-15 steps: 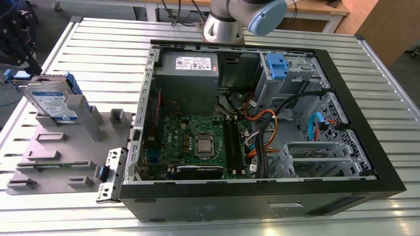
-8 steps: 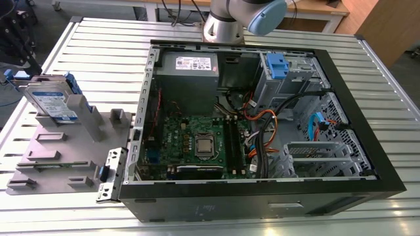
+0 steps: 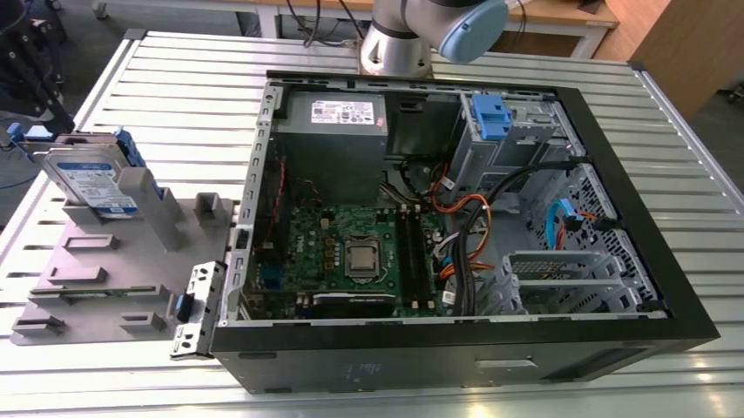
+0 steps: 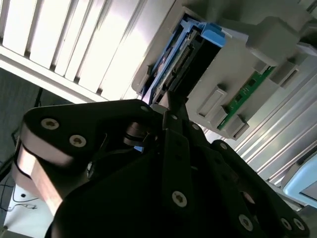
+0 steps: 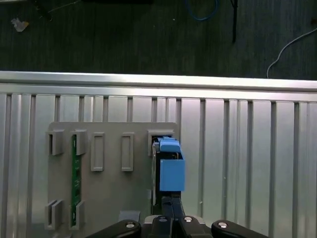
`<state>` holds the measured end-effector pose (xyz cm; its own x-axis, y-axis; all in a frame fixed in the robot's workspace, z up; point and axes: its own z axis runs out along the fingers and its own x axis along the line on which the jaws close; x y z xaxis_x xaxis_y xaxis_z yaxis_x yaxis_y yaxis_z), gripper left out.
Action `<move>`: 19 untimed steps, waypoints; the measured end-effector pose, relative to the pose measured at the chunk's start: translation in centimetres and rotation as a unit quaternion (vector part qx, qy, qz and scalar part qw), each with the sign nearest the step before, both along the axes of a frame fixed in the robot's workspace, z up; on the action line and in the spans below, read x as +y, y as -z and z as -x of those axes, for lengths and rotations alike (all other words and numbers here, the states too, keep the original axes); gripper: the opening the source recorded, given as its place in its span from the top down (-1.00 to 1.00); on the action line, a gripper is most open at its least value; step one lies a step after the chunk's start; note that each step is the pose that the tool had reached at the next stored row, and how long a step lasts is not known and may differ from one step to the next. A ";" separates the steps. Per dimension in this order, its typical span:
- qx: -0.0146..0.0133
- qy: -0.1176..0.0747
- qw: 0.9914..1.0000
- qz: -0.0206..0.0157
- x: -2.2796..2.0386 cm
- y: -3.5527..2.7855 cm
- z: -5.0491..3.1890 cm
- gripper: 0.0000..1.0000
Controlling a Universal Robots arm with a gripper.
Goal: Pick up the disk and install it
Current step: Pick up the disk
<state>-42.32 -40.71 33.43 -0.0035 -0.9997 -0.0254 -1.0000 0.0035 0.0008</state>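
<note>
Since the gripper (image 5: pixel 171 199) hangs with fingers pressed together, pinching nothing, a straight descent would likely ram the disk (image 5: pixel 171 168). The disk stands on edge in a slot of the grey holder (image 5: pixel 111 193), ungripped. Judged risks: knocking it crooked in the slot, or catching only the blue bracket and slipping. The holder sits on a ribbed metal table (image 3: pixel 174 87), open computer case (image 3: pixel 465 357) beside it. Beyond the table edge is dark floor (image 5: pixel 124 39) with loose cables (image 5: pixel 292 42).
</note>
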 end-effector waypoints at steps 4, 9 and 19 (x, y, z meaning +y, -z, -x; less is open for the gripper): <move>0.000 0.034 0.999 0.000 0.00 0.02 0.00 0.79; 0.000 0.042 0.999 0.000 -0.08 0.03 0.01 0.79; 0.000 0.043 0.999 0.000 -0.36 0.12 -0.19 0.79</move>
<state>-42.13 -41.06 33.31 -0.0888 -0.9957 -0.0254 -0.9960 0.0888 0.0007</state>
